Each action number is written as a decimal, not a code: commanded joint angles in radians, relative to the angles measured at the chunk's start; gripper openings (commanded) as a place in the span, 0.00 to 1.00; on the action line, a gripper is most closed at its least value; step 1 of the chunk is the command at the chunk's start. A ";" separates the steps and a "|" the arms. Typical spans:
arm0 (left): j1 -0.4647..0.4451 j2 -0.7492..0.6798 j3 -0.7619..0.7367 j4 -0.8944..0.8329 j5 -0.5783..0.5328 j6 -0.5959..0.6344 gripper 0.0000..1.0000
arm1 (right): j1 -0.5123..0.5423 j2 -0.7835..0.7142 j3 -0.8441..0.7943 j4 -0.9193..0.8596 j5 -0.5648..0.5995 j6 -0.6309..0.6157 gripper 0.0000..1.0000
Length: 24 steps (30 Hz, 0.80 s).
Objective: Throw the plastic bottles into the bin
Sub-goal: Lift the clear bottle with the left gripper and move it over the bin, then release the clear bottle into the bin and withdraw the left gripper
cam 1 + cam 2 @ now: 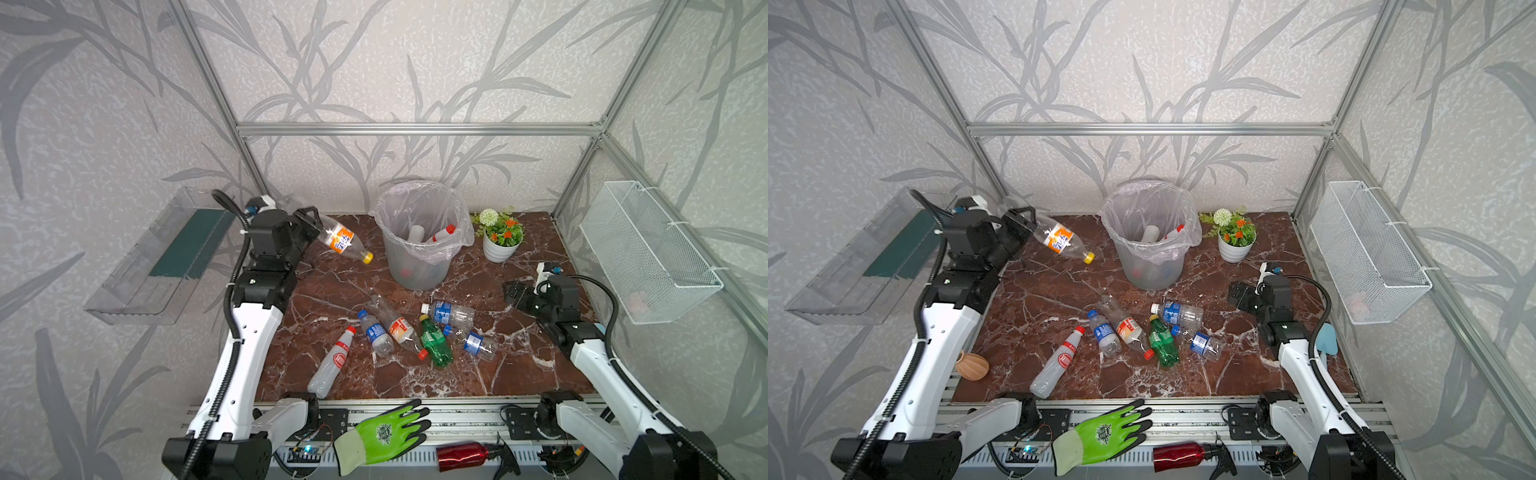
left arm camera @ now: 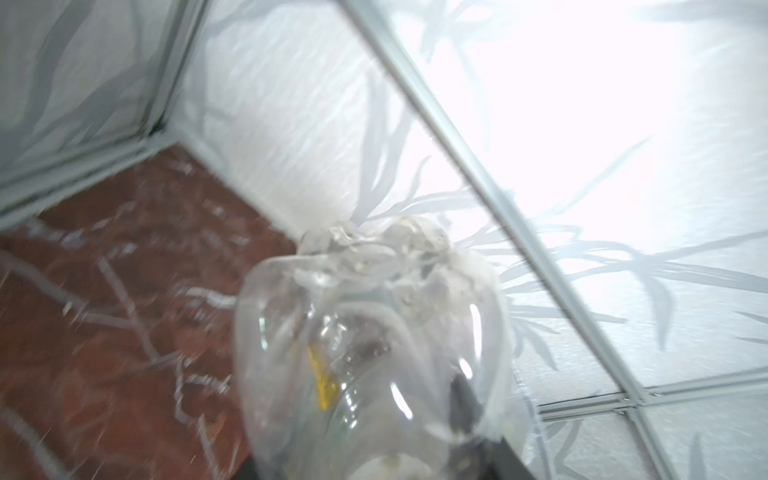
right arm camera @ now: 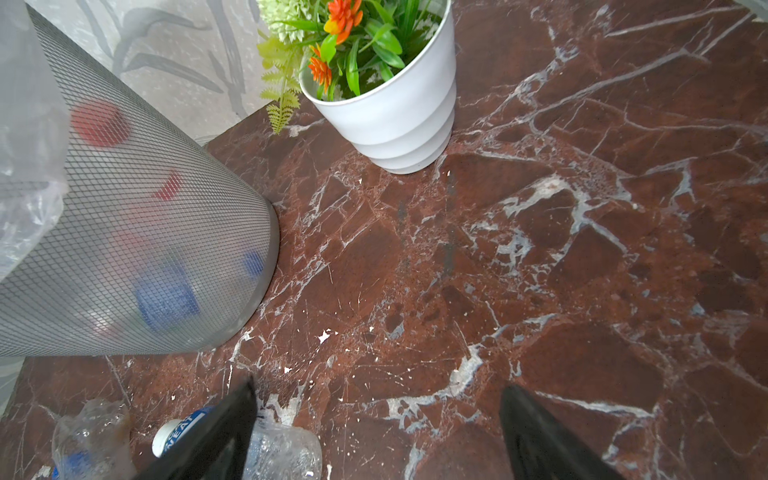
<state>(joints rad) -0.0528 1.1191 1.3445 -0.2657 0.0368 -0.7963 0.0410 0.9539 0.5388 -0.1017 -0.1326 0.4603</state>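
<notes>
Step in hand: carrying one bottle to the bin. Near centre, six plastic bottles (image 1: pixel 399 332) lie loose on the table (image 1: pixel 328 291), not yet binned. Mid right, the right gripper (image 3: pixel 382 436) hovers low, jaws spread, empty, just beside a blue-label bottle (image 3: pixel 282 453). Far left, the left gripper (image 1: pixel 309 224) pinches the orange-label bottle (image 1: pixel 343 241), apparently by its base end (wrist view blurred), clear of the table, cap tilted down. The bin (image 1: pixel 415 270) stands far centre, a few bottles inside. Next move: swing right over the rim, then release.
</notes>
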 commanded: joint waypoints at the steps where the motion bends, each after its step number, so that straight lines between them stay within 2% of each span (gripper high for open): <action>1: -0.026 0.070 0.083 0.132 0.053 0.112 0.44 | -0.004 -0.021 0.002 0.018 -0.018 0.008 0.91; 6: -0.193 0.266 0.283 0.162 0.048 0.279 0.43 | -0.003 -0.054 0.007 0.001 -0.014 0.009 0.91; 9: -0.287 0.427 0.453 0.070 0.074 0.375 0.45 | -0.004 -0.072 0.010 -0.014 -0.009 0.009 0.91; 12: -0.337 0.596 0.628 -0.065 0.088 0.437 0.61 | -0.005 -0.079 0.012 -0.022 -0.016 0.012 0.91; 14: -0.357 0.712 0.817 -0.266 0.062 0.491 0.70 | -0.004 -0.086 0.018 -0.036 -0.021 0.011 0.91; 16: -0.363 0.777 0.957 -0.433 0.016 0.519 0.81 | -0.004 -0.095 0.026 -0.056 -0.016 0.003 0.91; 17: -0.363 0.780 0.978 -0.470 0.000 0.518 0.84 | -0.004 -0.102 0.025 -0.062 -0.009 -0.001 0.91; 18: -0.364 0.765 0.959 -0.473 -0.012 0.523 0.88 | -0.006 -0.109 0.025 -0.065 -0.004 -0.003 0.91; 19: -0.363 0.722 0.902 -0.445 -0.023 0.525 0.97 | -0.006 -0.113 0.023 -0.067 0.002 -0.006 0.91; 24: -0.365 0.451 0.498 -0.198 -0.097 0.504 0.99 | -0.006 -0.096 0.019 -0.058 0.004 -0.002 0.91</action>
<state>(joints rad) -0.4194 1.7206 1.9453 -0.5552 0.0139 -0.3138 0.0399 0.8547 0.5392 -0.1482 -0.1383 0.4656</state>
